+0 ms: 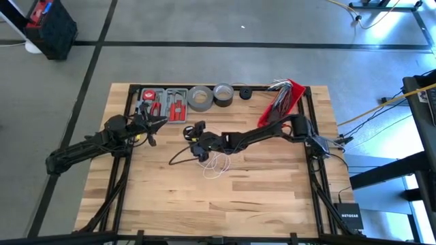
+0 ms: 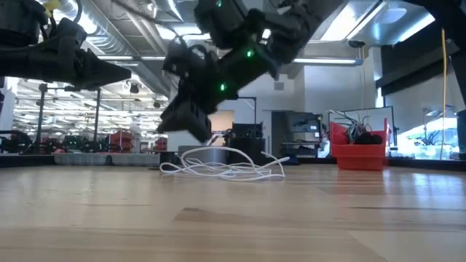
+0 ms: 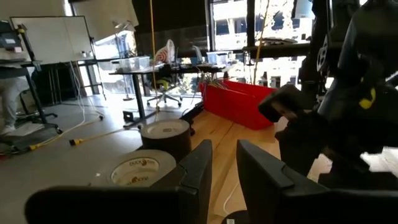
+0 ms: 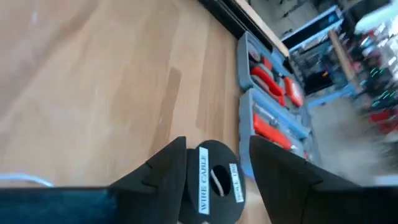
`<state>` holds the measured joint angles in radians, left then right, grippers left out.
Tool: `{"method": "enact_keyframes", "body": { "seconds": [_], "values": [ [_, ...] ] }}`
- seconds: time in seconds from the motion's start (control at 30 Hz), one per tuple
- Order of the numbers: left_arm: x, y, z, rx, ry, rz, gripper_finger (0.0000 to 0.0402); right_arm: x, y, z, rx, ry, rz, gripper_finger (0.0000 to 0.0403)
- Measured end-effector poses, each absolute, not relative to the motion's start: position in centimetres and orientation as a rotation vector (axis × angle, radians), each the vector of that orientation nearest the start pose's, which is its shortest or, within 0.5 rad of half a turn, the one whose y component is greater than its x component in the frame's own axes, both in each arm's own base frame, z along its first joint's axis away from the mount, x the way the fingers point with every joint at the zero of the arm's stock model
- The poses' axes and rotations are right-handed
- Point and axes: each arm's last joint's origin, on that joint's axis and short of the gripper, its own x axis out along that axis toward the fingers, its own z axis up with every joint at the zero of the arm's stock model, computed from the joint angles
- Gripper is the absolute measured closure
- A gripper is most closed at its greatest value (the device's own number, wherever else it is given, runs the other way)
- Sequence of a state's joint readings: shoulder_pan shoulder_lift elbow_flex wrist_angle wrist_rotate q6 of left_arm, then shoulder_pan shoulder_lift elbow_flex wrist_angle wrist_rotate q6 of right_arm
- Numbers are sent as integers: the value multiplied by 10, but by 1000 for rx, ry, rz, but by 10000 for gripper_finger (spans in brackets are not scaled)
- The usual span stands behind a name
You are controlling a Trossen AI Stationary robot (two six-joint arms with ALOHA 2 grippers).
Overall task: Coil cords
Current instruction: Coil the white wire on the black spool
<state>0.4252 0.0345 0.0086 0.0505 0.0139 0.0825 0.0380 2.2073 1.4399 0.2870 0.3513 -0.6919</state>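
Left gripper hovering beside grey tool tray of red tools, fingers slightly parted, empty. Tape rolls at table's far edge. Right gripper mid-table, fingers apart, empty. White cord loosely tangled just nearside, no clear axis. Red bin with wires far right.
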Motion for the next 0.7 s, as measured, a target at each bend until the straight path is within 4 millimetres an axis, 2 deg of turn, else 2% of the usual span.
{"method": "enact_keyframes", "body": {
  "seconds": [0.13,0.47,0.7],
  "values": [
    [91,41,167,77,5,411,334,480,8,140,-868,581,-108,231],
    [91,41,165,12,13,411,334,478,2,129,-867,643,-62,238],
    [91,41,165,-3,11,412,334,478,-3,117,-901,692,-111,238]
  ]
}}
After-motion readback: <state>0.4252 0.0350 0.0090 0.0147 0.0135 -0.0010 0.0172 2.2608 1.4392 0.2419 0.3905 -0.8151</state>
